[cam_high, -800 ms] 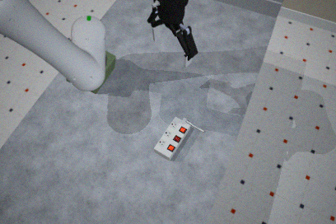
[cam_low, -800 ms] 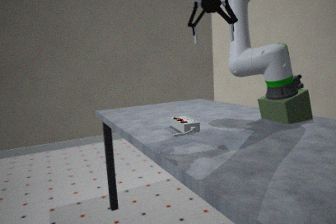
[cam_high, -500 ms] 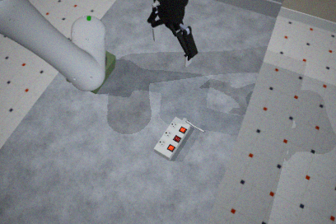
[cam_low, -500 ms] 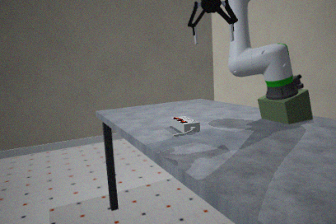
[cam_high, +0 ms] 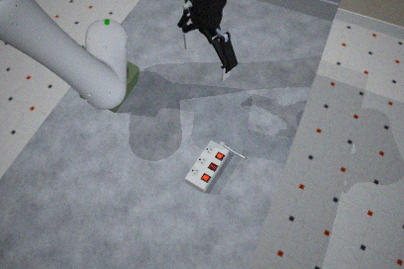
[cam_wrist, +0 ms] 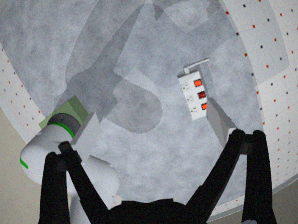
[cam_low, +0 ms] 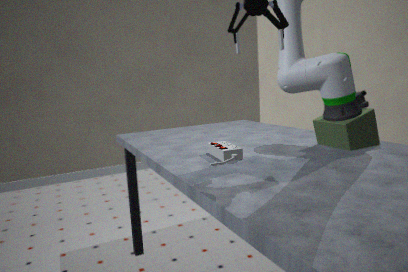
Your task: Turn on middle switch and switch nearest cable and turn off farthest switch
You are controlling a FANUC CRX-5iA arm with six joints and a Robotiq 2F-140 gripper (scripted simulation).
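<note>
The white power strip (cam_high: 209, 165) lies flat on the grey table, right way up, with its three red switches facing up. A short cable stub (cam_high: 233, 150) sticks out of its far right end. The middle switch (cam_high: 213, 166) looks darker than the two end switches. The strip also shows in the exterior view (cam_low: 226, 150) and in the wrist view (cam_wrist: 196, 95). My gripper (cam_high: 205, 57) hangs high above the table, well away from the strip, with its fingers spread wide and nothing between them; it also shows in the exterior view (cam_low: 259, 41) and the wrist view (cam_wrist: 153, 145).
The arm's green base block (cam_low: 346, 133) stands on the table behind the strip. The table's front left edge and a black leg (cam_low: 133, 201) are close to the strip. A dotted tile floor lies around the table.
</note>
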